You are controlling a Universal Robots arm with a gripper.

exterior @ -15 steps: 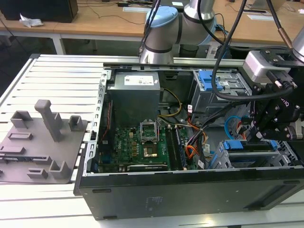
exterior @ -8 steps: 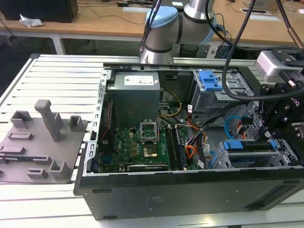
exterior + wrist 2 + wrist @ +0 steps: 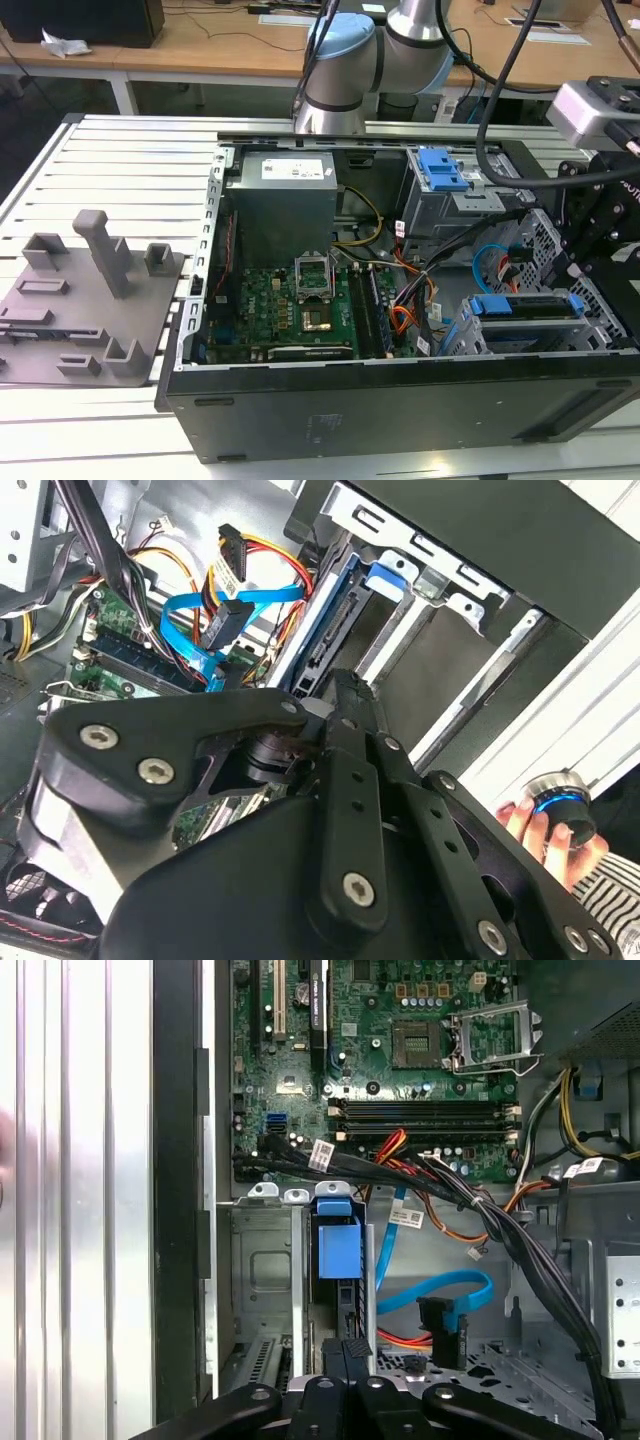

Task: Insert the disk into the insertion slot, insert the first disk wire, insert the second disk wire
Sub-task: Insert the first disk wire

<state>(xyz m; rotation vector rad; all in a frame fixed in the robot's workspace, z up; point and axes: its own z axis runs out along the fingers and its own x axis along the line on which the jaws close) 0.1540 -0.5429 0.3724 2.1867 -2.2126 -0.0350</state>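
The disk (image 3: 525, 305), silver-grey in its blue caddy, sits in the insertion slot (image 3: 530, 336) at the case's corner on the exterior view's right. In the first wrist view the caddy's blue end (image 3: 338, 1245) shows edge-on inside the silver cage (image 3: 262, 1280). My gripper (image 3: 345, 1352) is shut and empty, its tips close behind the disk's rear edge (image 3: 322, 630). The second disk wire (image 3: 440, 1288), a light-blue loop, ends in a dark plug (image 3: 222, 625) hanging loose beside the disk. The first disk wire (image 3: 255, 552), red, orange and black, also hangs free with its black plug (image 3: 230, 542).
The taller grey cage with a blue latch (image 3: 440, 170) stands behind the slot. Black cable bundles (image 3: 520, 1240) cross the case near the motherboard (image 3: 290, 310). A hand (image 3: 540, 830) holds a small device outside the case wall. A grey fixture plate (image 3: 85, 300) lies on the exterior view's left.
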